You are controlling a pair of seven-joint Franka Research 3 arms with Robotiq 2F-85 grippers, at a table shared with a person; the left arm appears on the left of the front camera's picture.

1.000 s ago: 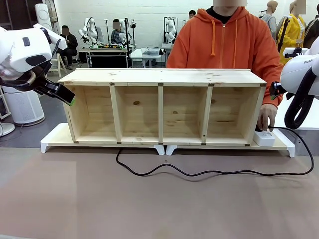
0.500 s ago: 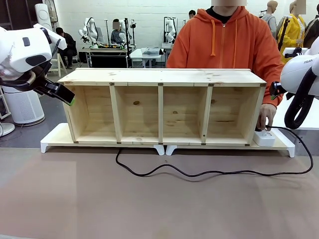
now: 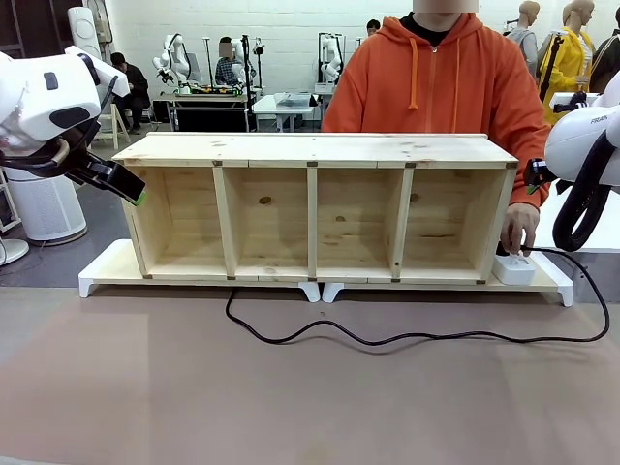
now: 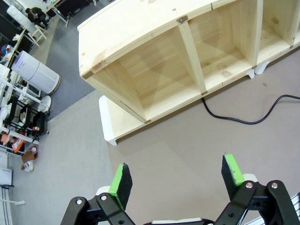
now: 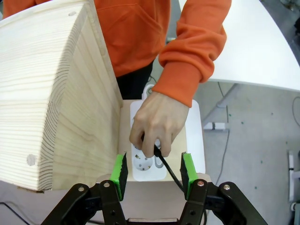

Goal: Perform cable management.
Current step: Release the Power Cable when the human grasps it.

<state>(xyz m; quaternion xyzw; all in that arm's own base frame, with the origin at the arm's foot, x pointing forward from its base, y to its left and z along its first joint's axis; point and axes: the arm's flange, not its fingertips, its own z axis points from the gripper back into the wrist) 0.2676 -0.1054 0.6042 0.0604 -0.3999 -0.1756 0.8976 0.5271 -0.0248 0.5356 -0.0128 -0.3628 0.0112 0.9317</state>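
A long wooden shelf (image 3: 315, 208) with four open compartments stands on white risers at the far side of a brown table. The cable (image 3: 407, 336), a thin black cord, comes out from under the shelf left of its middle, snakes loosely across the tabletop and loops up on the robot's right to a white power strip (image 5: 149, 165) beside the shelf's end. There a person's hand (image 5: 154, 123) in an orange sleeve pinches the plug, apparently seated in the strip, though the fingers hide the socket. The right gripper (image 5: 151, 171) hovers just above that strip, jaws partly apart and holding nothing. The left gripper (image 4: 177, 176) hangs wide open and empty over bare table near the shelf's other end. The cord looks light, limp and smooth, likely to sag and slide when lifted; the slack run lying free on the table seems the fairest place to pinch it.
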